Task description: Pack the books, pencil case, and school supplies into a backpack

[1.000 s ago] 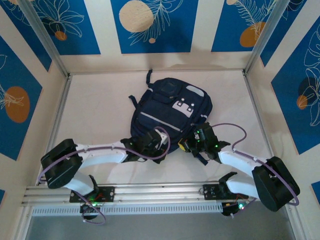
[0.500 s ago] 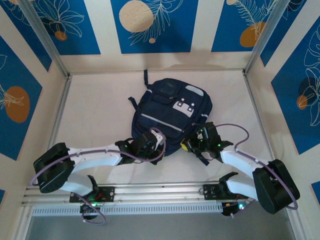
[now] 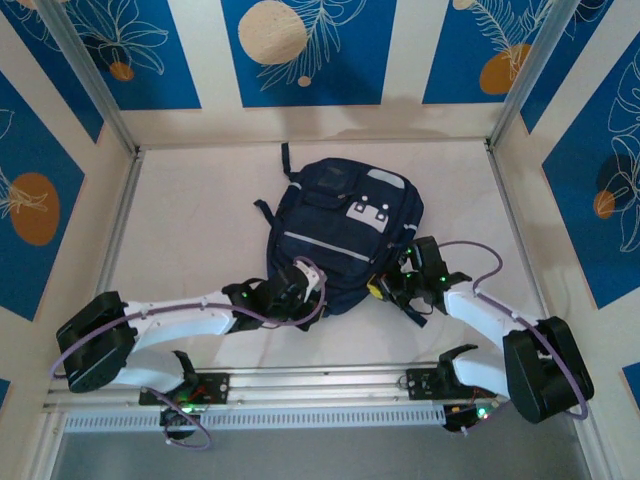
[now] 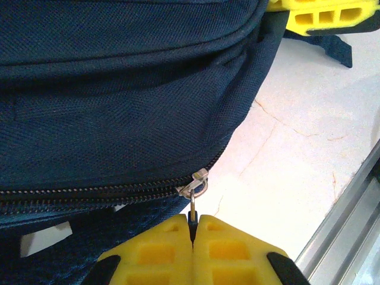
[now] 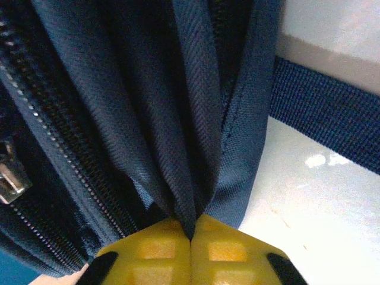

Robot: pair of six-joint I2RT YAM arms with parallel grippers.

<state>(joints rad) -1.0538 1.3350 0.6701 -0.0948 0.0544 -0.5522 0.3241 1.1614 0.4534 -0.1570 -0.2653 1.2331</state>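
One backpack (image 3: 340, 230) lies flat mid-table (image 3: 190, 230), bottom edge toward the arms. Two grippers, both at that near edge. Left gripper (image 4: 193, 228) is pinched tight on one dark zipper pull (image 4: 192, 214), which hangs from a metal slider (image 4: 195, 187); zipper teeth run left of it. Right gripper (image 5: 191, 233) is clamped on bunched navy folds of the backpack. One strap (image 5: 326, 113) lies on the table just beside. A second slider (image 5: 10, 175) sits at the left in the right wrist view.

We see a dark navy backpack (image 3: 340, 230) with a pale stripe and white-grey patches, on a cream surface (image 3: 190, 220); behind the backpack, walls (image 3: 330, 70) carry blue panels with orange circles and white leaves.
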